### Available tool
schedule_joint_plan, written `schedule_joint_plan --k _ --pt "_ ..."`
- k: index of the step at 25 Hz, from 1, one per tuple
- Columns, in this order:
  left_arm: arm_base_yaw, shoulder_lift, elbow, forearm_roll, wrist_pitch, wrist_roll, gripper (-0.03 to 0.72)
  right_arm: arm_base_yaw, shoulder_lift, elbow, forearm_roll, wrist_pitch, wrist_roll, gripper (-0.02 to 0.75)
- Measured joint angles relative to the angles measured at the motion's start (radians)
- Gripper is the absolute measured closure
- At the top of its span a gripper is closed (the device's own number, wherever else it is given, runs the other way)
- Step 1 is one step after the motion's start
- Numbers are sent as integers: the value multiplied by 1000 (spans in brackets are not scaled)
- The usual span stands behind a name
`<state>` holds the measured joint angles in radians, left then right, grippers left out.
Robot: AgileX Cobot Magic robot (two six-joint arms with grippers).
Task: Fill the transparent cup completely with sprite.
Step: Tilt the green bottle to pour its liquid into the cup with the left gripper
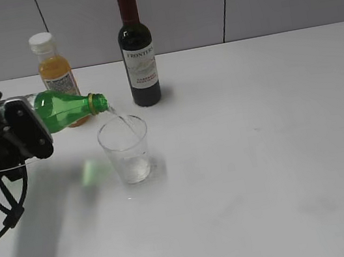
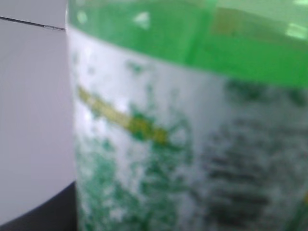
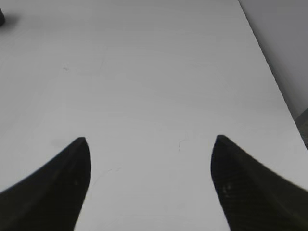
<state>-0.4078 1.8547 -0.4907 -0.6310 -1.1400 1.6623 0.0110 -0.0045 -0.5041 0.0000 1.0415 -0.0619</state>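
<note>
The transparent cup (image 1: 125, 149) stands upright on the white table, left of centre, with a little clear liquid in its bottom. My left gripper (image 1: 22, 124) is shut on the green sprite bottle (image 1: 66, 108), holding it tipped nearly level with its open mouth over the cup's rim. A thin stream of sprite (image 1: 125, 122) falls into the cup. The left wrist view is filled by the bottle's blurred grey-white label (image 2: 168, 144). My right gripper (image 3: 150, 144) is open and empty above bare table; it is out of the exterior view.
An orange juice bottle (image 1: 55, 69) with a white cap stands behind the green bottle. A dark wine bottle (image 1: 137, 48) stands behind the cup. The table's right edge (image 3: 281, 96) shows in the right wrist view.
</note>
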Motion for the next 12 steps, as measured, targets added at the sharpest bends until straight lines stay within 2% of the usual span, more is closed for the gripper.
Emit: schedule_joint_plan --k 12 --pt "0 0 0 -10 0 28 242 0 0 0 0 0 1 147"
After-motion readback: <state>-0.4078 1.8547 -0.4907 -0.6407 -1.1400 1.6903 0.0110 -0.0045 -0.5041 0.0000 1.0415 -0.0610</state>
